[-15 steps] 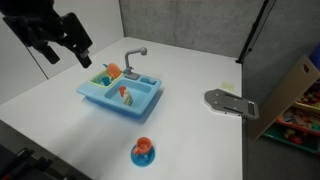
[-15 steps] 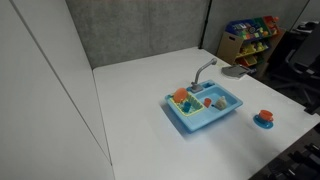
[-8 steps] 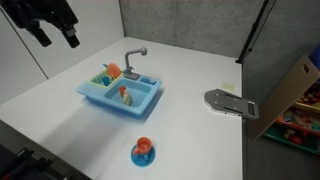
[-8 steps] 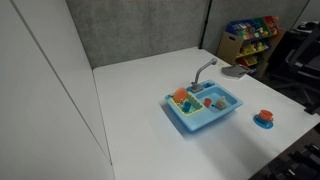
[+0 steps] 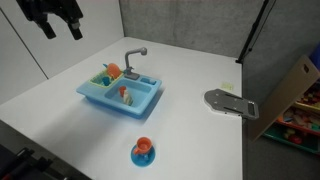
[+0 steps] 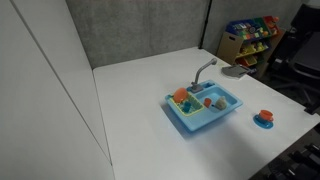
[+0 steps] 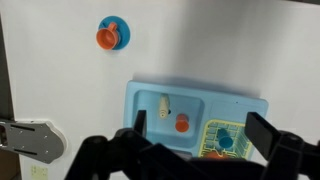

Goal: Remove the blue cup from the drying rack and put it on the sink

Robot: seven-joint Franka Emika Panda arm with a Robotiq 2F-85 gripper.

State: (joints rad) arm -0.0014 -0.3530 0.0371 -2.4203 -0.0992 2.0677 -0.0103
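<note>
Seen from directly above, a light-blue toy sink point(image 7: 150, 93) sits low and centre in the frame on a white table point(image 7: 60, 85). Its basin holds a small orange piece point(image 7: 182, 124) and a pale yellowish piece point(image 7: 164, 103). At the sink's lower right, a greenish drying rack point(image 7: 213, 128) carries the blue cup point(image 7: 226, 143). The dark claw point(image 7: 201, 132) fills the bottom edge, its fingers spread wide to either side of the sink. An orange cup on a blue saucer point(image 7: 108, 35) stands upper left, and a grey flat object point(image 7: 30, 138) lies lower left.

No legible text, label or number anywhere.
</note>
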